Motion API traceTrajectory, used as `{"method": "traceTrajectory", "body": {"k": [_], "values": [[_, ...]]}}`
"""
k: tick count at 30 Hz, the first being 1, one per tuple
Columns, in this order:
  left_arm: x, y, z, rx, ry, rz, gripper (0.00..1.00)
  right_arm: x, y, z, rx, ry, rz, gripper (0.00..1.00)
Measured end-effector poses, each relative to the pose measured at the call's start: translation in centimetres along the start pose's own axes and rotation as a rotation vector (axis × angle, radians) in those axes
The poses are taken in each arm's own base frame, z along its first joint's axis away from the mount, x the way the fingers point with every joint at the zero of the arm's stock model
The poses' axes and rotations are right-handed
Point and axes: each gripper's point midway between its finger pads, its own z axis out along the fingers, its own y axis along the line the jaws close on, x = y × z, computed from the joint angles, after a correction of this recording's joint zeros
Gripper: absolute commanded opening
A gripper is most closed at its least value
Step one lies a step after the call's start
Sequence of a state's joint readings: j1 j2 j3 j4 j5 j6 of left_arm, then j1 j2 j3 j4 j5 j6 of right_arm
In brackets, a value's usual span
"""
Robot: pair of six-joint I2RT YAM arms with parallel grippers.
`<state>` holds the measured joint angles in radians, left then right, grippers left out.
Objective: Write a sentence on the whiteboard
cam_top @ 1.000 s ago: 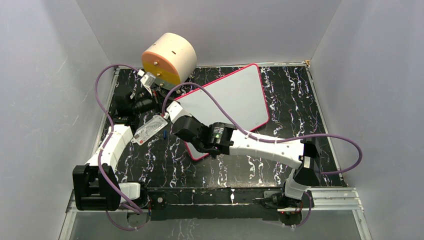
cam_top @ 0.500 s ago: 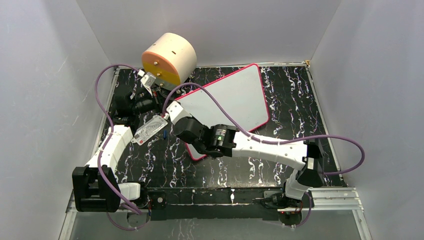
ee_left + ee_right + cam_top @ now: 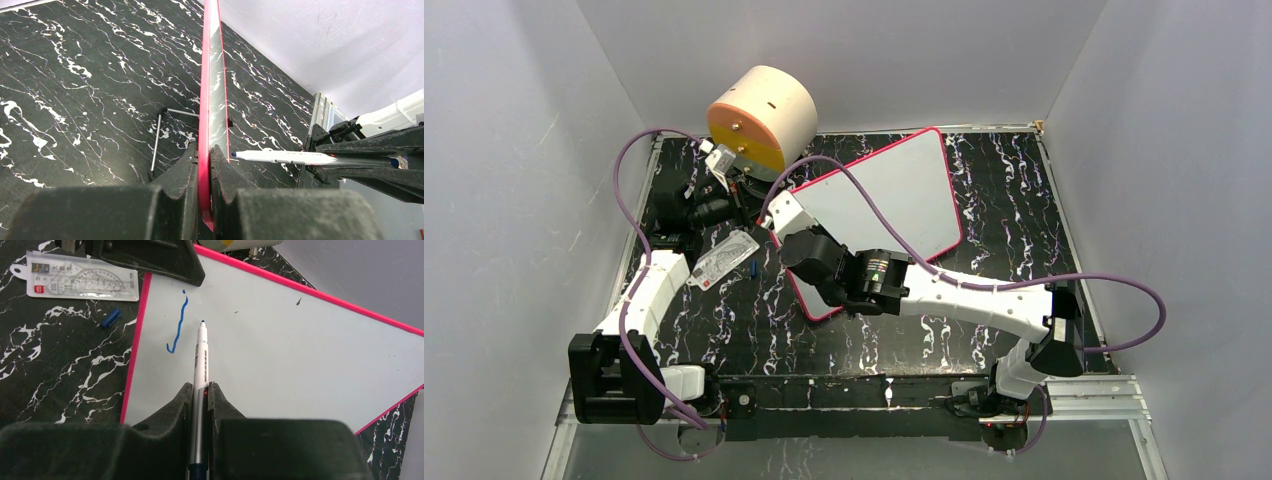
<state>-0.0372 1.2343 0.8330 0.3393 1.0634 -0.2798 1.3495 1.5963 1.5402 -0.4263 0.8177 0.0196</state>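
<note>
The whiteboard (image 3: pixel 914 190) sits on the dark surface (image 3: pixel 1024 200). The left claw (image 3: pixel 204 150) pinches its pink edge. The right claw (image 3: pixel 200 387) grips a pen (image 3: pixel 202 355) over it, beside a wavy blue line (image 3: pixel 178 327). A cap (image 3: pixel 110 317) and ruler pack (image 3: pixel 82 282) lie just left of it.

Your right hand (image 3: pixel 200 390) has risen a little over the whiteboard (image 3: pixel 894 195), marker (image 3: pixel 202 355) and forearm (image 3: pixel 964 295) following.
</note>
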Motion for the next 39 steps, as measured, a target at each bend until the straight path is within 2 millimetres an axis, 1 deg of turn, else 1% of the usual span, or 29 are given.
{"method": "traceTrajectory", "body": {"k": [10,16,22,29,39], "values": [[0.0,0.0,0.0,0.0,0.0,0.0,0.0,-0.6,-0.4,0.2,0.021,-0.022,0.018,0.0],[0.0,0.0,0.0,0.0,0.0,0.0,0.0,-0.7,-0.7,0.4,0.028,-0.023,0.021,0.0],[0.0,0.0,0.0,0.001,0.0,0.0,0.0,-0.5,-1.1,0.9,0.038,-0.016,0.02,0.0],[0.0,0.0,0.0,-0.001,0.0,0.0,0.0,0.0,-0.8,1.6,0.033,0.001,0.008,0.0],[0.0,0.1,0.0,-0.005,0.0,-0.001,0.0,0.5,-0.4,1.6,0.005,0.021,-0.011,0.0]]}}
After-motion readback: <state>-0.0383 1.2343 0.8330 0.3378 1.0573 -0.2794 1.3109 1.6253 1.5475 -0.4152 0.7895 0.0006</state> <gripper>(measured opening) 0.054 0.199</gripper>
